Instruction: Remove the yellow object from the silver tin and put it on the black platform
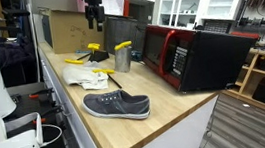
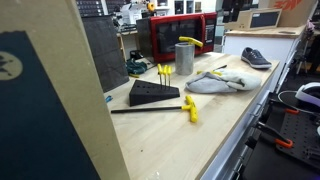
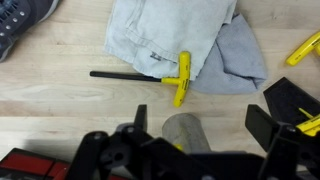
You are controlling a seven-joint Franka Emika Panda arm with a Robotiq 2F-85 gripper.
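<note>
Yellow object [image 2: 190,42] level across silver tin [image 2: 184,60] rim, gripper [image 3: 203,122] spread overhead.

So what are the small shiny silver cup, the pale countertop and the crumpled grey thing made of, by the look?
The small shiny silver cup is probably metal: a smooth wall with bright streaky reflections. The pale countertop looks like wood, matte with faint grain lines, though it could be laminate. The crumpled grey thing is soft cloth, going by its folds and wrinkles.

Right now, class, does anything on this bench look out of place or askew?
A yellow-handled tool lies flat on the bench beside the platform, while others stand upright in it. A shoe sits nearby, odd on a workbench.
</note>
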